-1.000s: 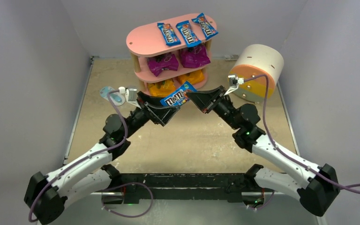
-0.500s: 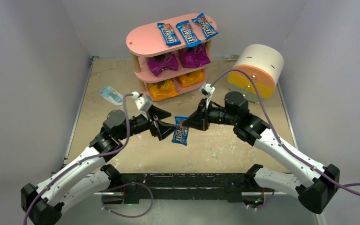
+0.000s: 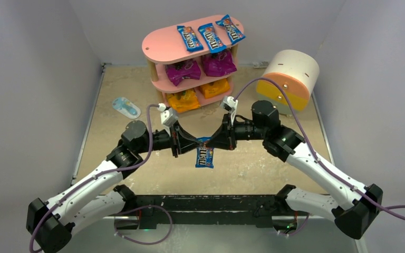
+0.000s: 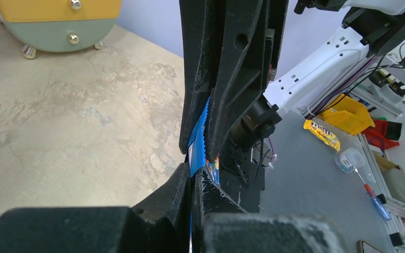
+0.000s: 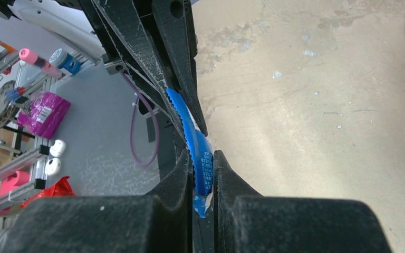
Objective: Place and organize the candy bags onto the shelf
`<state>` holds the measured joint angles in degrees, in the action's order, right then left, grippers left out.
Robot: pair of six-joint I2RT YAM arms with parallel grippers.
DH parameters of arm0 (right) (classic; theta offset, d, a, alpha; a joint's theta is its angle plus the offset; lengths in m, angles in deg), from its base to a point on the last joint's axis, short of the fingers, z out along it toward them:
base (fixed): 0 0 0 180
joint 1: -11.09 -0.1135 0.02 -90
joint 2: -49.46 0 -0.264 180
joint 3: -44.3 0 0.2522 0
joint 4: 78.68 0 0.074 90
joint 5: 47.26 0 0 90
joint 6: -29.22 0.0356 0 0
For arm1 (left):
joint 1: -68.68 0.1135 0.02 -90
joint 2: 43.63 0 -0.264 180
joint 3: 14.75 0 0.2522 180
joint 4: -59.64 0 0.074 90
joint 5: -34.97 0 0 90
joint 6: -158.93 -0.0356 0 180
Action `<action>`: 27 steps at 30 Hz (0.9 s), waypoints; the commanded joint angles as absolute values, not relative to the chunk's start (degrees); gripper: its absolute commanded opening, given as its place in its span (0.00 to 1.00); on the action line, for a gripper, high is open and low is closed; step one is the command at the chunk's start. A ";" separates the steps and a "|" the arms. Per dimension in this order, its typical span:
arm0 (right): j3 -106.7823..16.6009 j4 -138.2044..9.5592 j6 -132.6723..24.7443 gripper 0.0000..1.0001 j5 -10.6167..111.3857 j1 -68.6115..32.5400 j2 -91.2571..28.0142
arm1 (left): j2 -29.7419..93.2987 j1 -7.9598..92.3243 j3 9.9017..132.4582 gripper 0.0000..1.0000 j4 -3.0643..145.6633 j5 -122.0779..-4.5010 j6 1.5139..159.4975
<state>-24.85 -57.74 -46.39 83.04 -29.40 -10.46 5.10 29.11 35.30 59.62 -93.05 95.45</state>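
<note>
A blue M&M's packet (image 3: 204, 156) hangs upright above the table's middle, held at its top edge from both sides. My left gripper (image 3: 193, 143) is shut on its left corner and my right gripper (image 3: 214, 142) on its right corner. In the left wrist view the packet (image 4: 197, 138) runs edge-on between my shut left gripper (image 4: 198, 178) and the right fingers (image 4: 227, 79) opposite. In the right wrist view the packet (image 5: 196, 138) sits in my right gripper (image 5: 203, 158). The pink shelf (image 3: 161, 45) carries three blue packets (image 3: 209, 37) on top, two purple bags (image 3: 183, 71) in the middle and two orange bags (image 3: 182, 100) below.
A white, orange and yellow cylindrical drawer unit (image 3: 290, 78) lies at the back right, also seen in the left wrist view as the drawer unit (image 4: 58, 23). A pale blue oval item (image 3: 125, 107) lies on the table left of the shelf. Grey walls enclose the table on three sides.
My right arm drew the packet back from the shelf towards the near edge, and it turned from slanted to hanging upright. My left gripper, open before, has shut on its corner.
</note>
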 commanded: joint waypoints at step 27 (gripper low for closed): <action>-4.58 -99.14 -25.53 0.94 60.92 -29.43 -1.65 | 0.38 28.88 40.21 0.00 46.48 -58.37 112.20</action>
